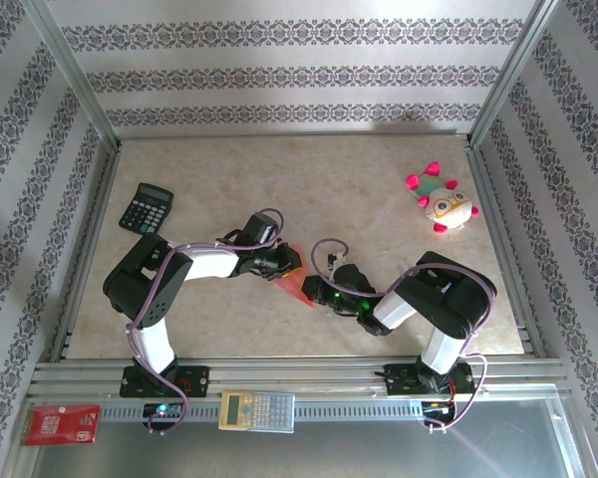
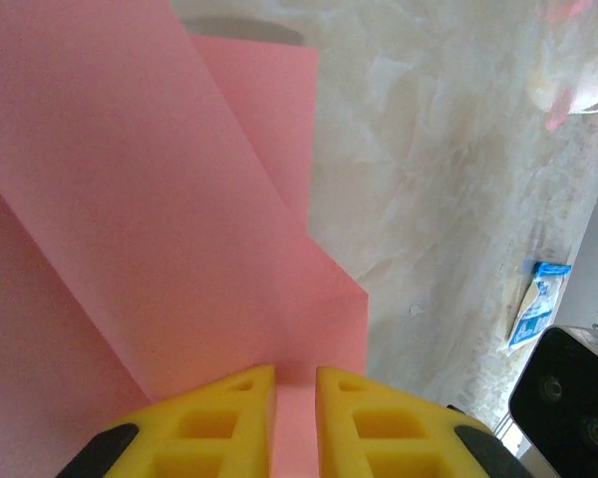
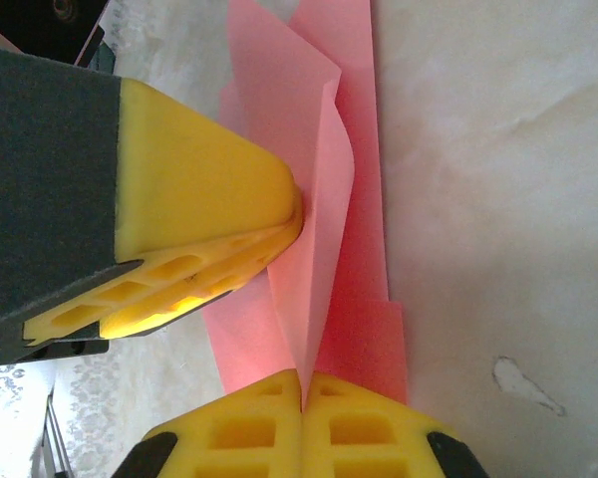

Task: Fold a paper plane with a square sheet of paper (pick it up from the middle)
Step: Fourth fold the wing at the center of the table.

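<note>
Right fingers: clamped on the square sheet of paper, at its end far from the black calculator.
Left fingers: part open over the paper.
Long axis: points away from calculator, gripper to gripper.

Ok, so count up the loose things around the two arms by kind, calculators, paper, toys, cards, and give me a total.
Calculators: 2, the black calculator on the table and the pale calculator on the front rail
Pink paper, partly folded: 1
Plush toy: 1
Red card: 1
Total: 5
</note>
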